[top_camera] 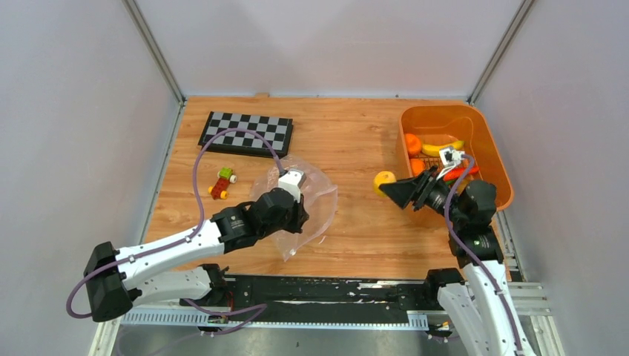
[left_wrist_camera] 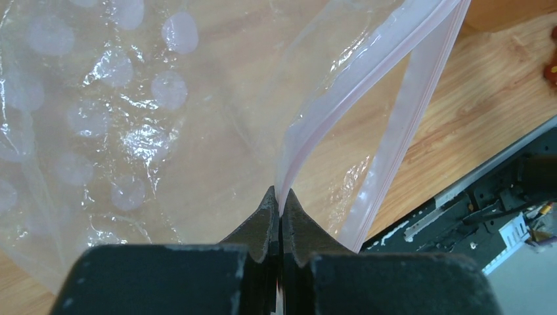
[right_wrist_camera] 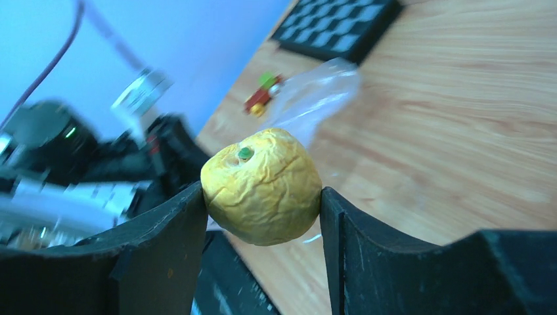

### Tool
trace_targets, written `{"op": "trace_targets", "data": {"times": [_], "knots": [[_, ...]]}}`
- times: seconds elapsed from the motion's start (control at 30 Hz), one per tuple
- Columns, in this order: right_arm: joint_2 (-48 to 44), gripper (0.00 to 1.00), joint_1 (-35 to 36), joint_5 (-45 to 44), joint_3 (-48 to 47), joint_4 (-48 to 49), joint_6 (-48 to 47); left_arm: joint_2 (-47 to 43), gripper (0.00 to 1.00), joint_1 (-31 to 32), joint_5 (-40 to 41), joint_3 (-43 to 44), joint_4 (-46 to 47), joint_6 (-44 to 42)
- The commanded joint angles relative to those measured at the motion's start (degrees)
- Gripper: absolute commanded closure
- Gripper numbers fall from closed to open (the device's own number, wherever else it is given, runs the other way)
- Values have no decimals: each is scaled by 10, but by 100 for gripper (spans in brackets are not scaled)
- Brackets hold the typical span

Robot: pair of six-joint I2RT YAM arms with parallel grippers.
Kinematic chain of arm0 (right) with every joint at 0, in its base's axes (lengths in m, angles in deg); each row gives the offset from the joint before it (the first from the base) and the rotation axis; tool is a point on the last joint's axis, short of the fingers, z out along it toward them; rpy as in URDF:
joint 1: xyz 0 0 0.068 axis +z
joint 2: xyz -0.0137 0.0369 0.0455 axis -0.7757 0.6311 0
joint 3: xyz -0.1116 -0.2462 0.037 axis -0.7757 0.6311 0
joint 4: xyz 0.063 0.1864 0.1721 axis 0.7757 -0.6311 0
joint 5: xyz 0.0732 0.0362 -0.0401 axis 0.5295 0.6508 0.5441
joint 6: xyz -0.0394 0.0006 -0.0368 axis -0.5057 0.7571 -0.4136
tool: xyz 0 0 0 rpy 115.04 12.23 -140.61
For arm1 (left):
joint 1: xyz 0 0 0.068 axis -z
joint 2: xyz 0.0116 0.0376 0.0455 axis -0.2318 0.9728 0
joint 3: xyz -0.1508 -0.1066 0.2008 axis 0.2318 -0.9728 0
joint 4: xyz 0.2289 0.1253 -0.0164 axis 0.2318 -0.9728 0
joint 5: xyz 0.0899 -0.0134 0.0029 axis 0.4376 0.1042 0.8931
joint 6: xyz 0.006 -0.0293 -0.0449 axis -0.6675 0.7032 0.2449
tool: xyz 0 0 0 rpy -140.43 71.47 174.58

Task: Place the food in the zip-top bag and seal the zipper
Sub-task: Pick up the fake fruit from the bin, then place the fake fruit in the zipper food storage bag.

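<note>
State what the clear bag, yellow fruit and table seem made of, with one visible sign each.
Bag: thin clear plastic film, glossy; it crinkles and glints.
Yellow fruit: probably soft foam or rubber, matt; its skin is wrinkled.
Table: wood or wood-look laminate; grain lines show.

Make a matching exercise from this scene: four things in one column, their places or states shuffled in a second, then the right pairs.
1. yellow fruit
2. zip-top bag
3. orange basket
4. chessboard

A. flat at the far side of the table, left of centre
B. pinched at its mouth edge by the left gripper
C. held by the right gripper
D. at the table's right edge, with toy food inside

Pairs: 1-C, 2-B, 3-D, 4-A.
</note>
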Motion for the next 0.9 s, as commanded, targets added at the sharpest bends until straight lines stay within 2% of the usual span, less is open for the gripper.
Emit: {"op": "trace_targets", "data": {"times": [0.0, 0.13, 0.37, 0.47, 0.67, 0.77, 0.87], "knots": [[-6, 70, 76, 52, -39, -4, -40, 16, 100, -1, -28, 13, 57, 21], [21, 72, 138, 72, -48, 11, -49, 29, 100, -2, -47, 27, 75, 40], [78, 71, 302, -27, -82, 0, -105, 38, 100, -1, -55, 59, 79, 85], [105, 72, 366, -131, -103, -20, -136, 43, 100, -1, -72, 65, 80, 98], [140, 72, 449, -269, -109, -3, -162, 22, 100, -2, -80, 54, 81, 113], [144, 72, 468, -369, -118, -38, -180, 2, 100, -1, -82, 52, 75, 113], [138, 68, 482, -410, -113, -30, -190, -24, 100, -2, -81, 52, 70, 111]]}}
